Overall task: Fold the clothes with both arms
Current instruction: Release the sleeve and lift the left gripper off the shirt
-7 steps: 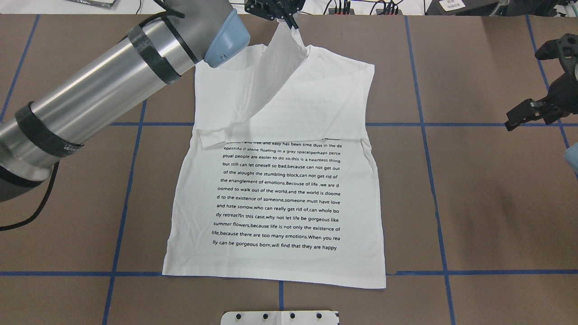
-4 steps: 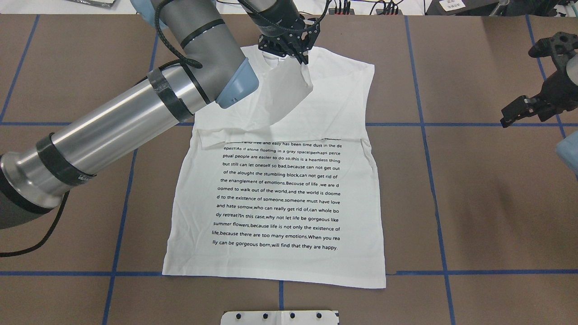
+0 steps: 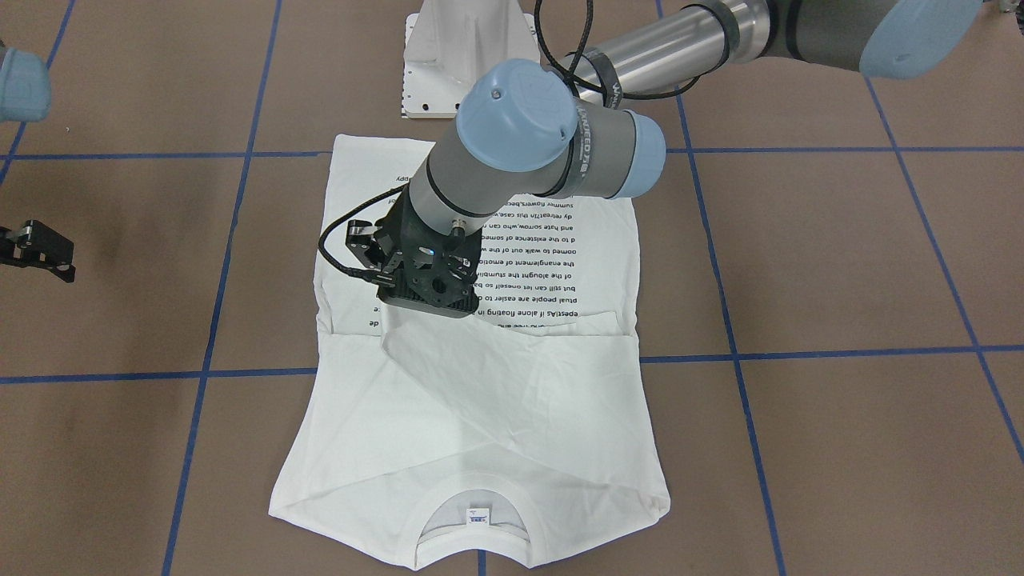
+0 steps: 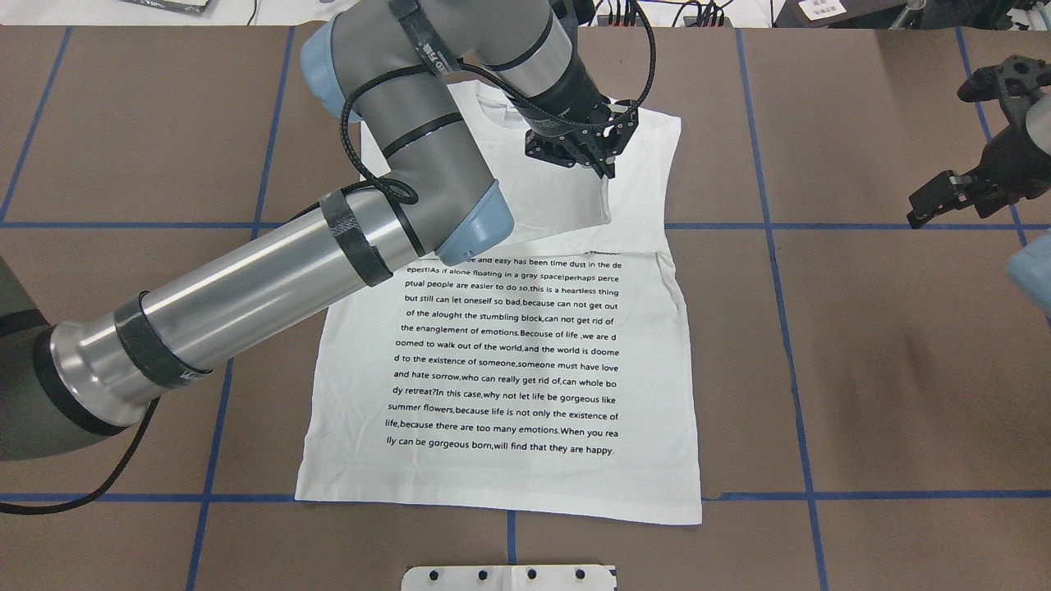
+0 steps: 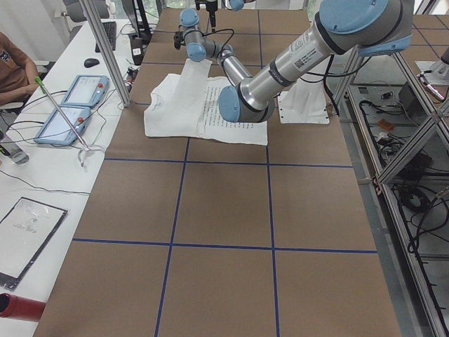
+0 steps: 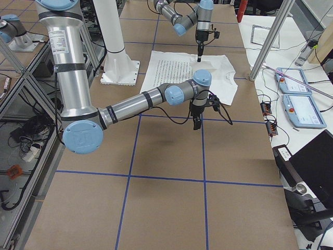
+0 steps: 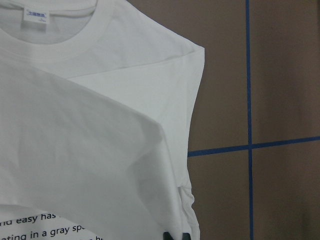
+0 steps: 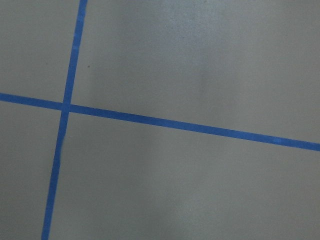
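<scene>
The white T-shirt lies flat on the brown table with its block of black text facing up. The collar and neck label are at the far end from the robot. My left gripper is shut on the cuff of one sleeve, which is held up in the air over the chest. Its dark fingertips show at the bottom of the left wrist view, on the cloth. My right gripper hangs open and empty over bare table, far right of the shirt. The right wrist view shows only table.
The white pedestal base stands at the robot's edge, just behind the shirt's hem. Blue tape lines cross the table in a grid. Tablets and cables lie on a side bench beyond the far edge.
My left gripper has carried the sleeve from the far table edge back over the shirt and to the right, still held up over the chest. The right gripper has hardly moved.
</scene>
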`<state>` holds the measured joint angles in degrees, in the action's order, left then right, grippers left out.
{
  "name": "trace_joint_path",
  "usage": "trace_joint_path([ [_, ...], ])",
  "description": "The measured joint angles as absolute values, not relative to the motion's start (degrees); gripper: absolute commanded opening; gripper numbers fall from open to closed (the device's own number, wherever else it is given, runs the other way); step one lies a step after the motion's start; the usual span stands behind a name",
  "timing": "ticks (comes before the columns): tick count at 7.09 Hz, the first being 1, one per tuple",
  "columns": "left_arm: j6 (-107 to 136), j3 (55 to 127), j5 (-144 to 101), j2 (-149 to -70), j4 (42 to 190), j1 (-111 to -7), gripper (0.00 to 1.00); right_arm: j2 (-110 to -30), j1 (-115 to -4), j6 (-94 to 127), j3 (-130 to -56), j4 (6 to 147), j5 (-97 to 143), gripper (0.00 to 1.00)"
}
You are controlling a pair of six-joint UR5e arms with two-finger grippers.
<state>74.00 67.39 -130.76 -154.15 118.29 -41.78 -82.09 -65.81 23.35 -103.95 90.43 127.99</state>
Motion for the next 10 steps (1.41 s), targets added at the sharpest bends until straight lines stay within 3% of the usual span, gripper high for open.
trace_joint_path([
  [4, 75.73, 64.48, -125.91, -153.75, 126.62, -40.84, 0.0, -80.41, -65.7, 23.58, -102.98, 90.43, 128.33, 1.0],
  [5, 75.81, 63.93, -125.05, -153.32, 128.01, -40.45, 0.15, -79.86, -65.71, 23.66, -102.52, 90.44, 128.54, 1.0],
  [6, 75.88, 63.73, -124.32, -153.05, 128.9, -39.84, 0.99, -79.56, -65.73, 23.7, -102.32, 90.44, 128.72, 1.0],
  [10, 81.09, 64.18, -121.85, -153.11, 134.77, -37.17, 0.99, -77.29, -65.74, 23.79, -101.82, 90.52, 128.91, 1.0],
])
